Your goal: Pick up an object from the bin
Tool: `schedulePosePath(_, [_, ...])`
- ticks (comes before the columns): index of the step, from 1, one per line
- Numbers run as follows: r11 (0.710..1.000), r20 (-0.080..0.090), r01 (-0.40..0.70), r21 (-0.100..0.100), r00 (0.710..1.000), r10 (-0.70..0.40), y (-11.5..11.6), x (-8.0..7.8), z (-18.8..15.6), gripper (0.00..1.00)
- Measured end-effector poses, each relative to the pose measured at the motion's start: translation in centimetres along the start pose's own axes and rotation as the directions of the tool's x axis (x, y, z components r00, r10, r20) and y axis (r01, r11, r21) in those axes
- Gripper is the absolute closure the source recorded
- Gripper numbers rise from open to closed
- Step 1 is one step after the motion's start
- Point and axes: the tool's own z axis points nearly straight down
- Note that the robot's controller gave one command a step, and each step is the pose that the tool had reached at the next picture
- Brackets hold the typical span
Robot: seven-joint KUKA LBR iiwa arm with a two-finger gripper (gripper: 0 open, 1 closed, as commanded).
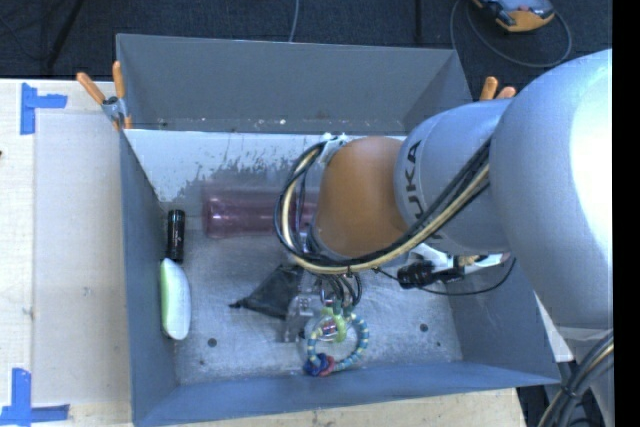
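Note:
My gripper [303, 313] hangs low in the front middle of the bin, just under the arm's wrist. A beaded ring in green, white and blue [336, 345] lies directly to its right and front, touching or nearly touching it. A dark grey angular piece [266, 296] rests on the floor just left of the gripper. Whether anything is between the fingers is hidden.
A purple see-through tumbler [240, 213] lies on its side at the back, partly behind the wrist. A small black cylinder [175, 234] and a pale green-white oblong thing [175, 298] lie along the left wall. The arm covers the bin's right half.

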Motion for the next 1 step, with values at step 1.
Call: schedulePosePath(1, [0.999, 0.006, -0.04, -0.005, 0.999, 0.04, -0.66, -1.47, -0.45, 1.0])
